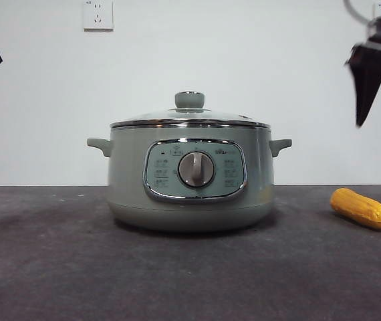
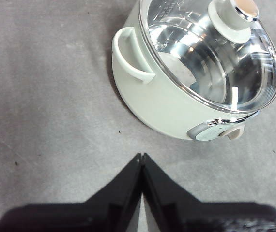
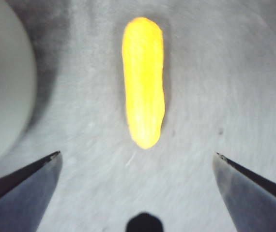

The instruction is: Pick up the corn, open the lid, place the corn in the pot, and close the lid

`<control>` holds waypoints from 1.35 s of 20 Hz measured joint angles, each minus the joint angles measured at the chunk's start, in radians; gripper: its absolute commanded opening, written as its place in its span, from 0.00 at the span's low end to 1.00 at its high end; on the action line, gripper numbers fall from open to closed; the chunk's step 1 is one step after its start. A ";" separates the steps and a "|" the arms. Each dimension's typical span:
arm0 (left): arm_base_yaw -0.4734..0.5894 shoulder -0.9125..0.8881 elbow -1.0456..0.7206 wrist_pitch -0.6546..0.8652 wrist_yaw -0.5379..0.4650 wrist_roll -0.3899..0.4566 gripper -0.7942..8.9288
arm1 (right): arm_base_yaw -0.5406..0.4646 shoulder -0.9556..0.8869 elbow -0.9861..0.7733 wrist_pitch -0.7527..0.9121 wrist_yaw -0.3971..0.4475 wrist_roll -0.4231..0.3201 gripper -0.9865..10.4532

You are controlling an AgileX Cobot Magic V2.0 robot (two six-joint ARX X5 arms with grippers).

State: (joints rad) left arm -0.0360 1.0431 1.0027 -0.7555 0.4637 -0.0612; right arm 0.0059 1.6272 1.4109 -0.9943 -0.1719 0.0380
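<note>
Right wrist view: corn (image 3: 144, 82) lengthwise between open right pincer (image 3: 137, 157).

Even, bright indoor light; front view sharp. Soft shadow pools under the pale sage-green round cooker (image 1: 190, 177) on the dark grey felt tabletop (image 1: 57, 267). Domed glass lid with chrome rim (image 2: 210, 53) shows white glare streaks. Right wrist view blurred; yellow-orange tapered cob (image 3: 144, 82) overexposed, texture lost.
</note>
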 measured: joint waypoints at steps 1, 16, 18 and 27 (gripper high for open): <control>-0.004 0.002 0.000 0.000 0.000 0.000 0.08 | 0.017 0.047 0.025 0.000 0.023 -0.005 0.58; -0.087 0.003 0.000 0.000 0.000 0.008 0.08 | 0.040 0.379 0.093 0.140 0.071 -0.014 0.58; -0.088 0.003 0.000 0.000 0.000 0.008 0.08 | 0.040 0.384 0.093 0.152 0.071 -0.024 0.49; -0.088 0.004 0.000 0.002 0.000 0.008 0.08 | 0.040 0.384 0.093 0.130 0.068 -0.039 0.08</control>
State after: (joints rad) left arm -0.1238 1.0470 1.0027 -0.7536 0.4637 -0.0528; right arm 0.0456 2.0113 1.5036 -0.8642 -0.1043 -0.0010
